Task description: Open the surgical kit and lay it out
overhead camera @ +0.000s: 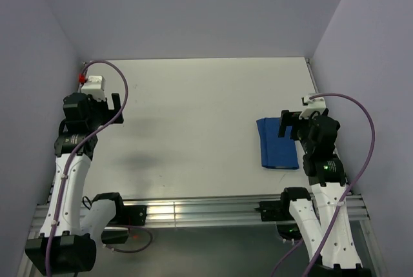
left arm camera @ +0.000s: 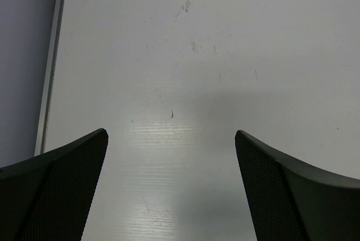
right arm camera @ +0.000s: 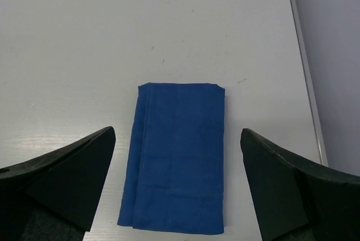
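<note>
The folded royal-blue surgical kit (right arm camera: pixel 177 157) lies flat on the right side of the table (overhead camera: pixel 193 96), its long axis running near to far, beneath the released, wide-spread right tool (right arm camera: pixel 177 133), while the left tool (left arm camera: pixel 171 134), also released, hangs at the far left.

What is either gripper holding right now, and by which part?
Nothing. Both the left gripper and right gripper are open; the folded blue cloth wrap lies on the table.
</note>
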